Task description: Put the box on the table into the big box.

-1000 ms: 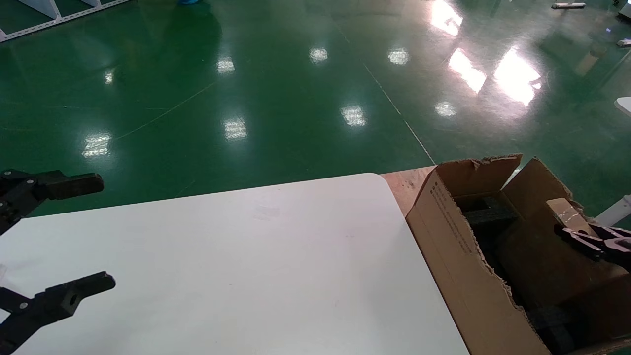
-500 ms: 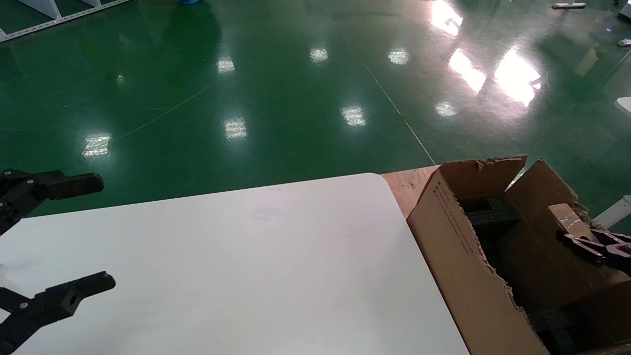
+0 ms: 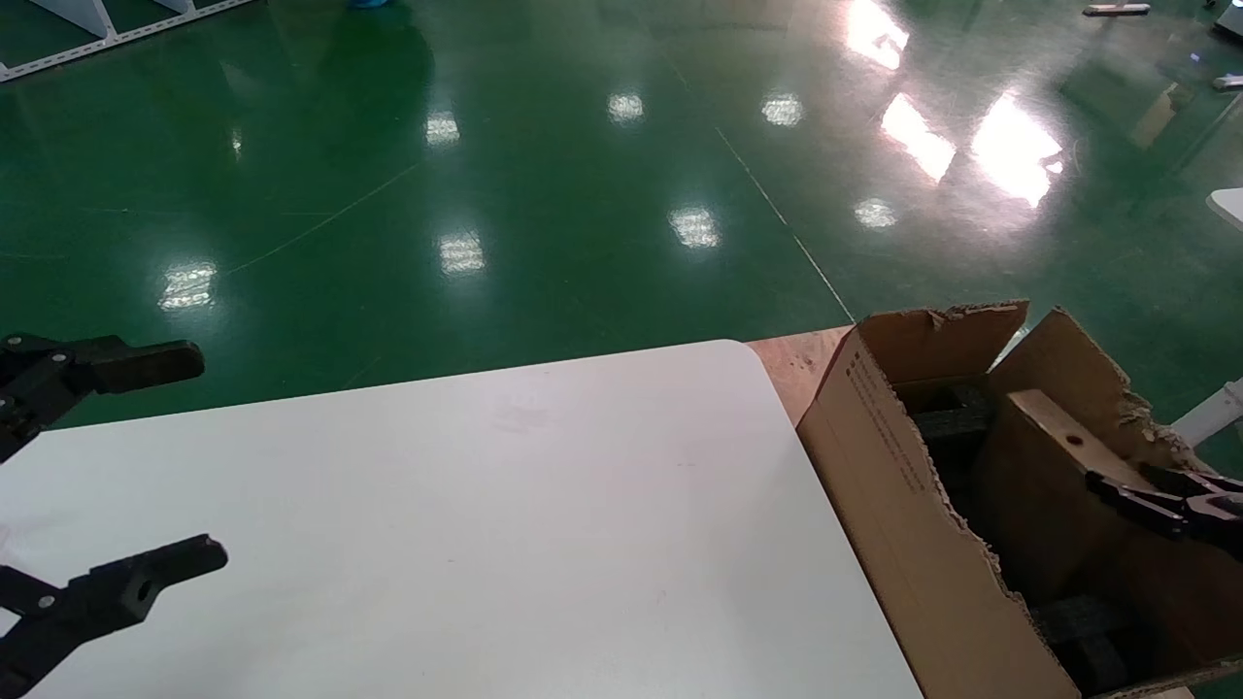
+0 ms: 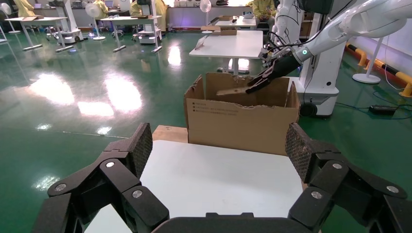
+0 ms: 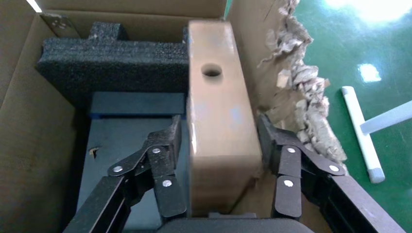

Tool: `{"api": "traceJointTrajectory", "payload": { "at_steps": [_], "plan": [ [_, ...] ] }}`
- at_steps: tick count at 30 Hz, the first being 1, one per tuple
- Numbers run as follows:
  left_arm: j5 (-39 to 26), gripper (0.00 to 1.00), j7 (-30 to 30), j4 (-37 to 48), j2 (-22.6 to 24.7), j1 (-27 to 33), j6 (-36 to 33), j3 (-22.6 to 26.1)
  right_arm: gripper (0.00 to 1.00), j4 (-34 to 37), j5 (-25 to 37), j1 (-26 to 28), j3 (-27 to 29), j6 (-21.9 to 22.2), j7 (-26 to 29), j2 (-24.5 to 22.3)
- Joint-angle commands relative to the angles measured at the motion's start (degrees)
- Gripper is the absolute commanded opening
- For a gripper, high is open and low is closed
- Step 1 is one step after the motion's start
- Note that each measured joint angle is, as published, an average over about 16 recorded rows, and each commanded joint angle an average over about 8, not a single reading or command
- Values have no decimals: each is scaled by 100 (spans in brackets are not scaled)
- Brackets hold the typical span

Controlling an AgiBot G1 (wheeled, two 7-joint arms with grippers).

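White tabletop (image 3: 466,524) standing on a glossy green floor (image 3: 486,175), with the big box (image 3: 903,505) sitting just past its right edge. The right pincer (image 5: 221,155) is reaching into the big box, its fingers opened slightly wider than the box (image 5: 218,116) lying between them beside black foam (image 5: 111,58); contact cannot be told. The left pincer (image 3: 146,456) is hovering wide open over the tabletop's left edge, holding nothing.
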State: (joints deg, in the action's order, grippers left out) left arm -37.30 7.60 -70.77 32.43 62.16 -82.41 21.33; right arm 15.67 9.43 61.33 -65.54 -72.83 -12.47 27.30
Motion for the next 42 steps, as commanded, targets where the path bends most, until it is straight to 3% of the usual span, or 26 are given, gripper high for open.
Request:
{"api": "traceJointTrajectory", "payload": {
  "at_steps": [1, 19, 42],
  "plan": [
    [0, 100, 0, 0, 0, 0, 0, 0, 100, -2, 10, -4, -2, 3, -1, -1],
    [0, 100, 0, 0, 0, 0, 0, 0, 100, -117, -73, 109, 3, -80, -109, -3],
    [1, 100, 0, 0, 0, 0, 1, 0, 100, -1186, 108, 2140, -506, -802, -1497, 120]
  ]
}}
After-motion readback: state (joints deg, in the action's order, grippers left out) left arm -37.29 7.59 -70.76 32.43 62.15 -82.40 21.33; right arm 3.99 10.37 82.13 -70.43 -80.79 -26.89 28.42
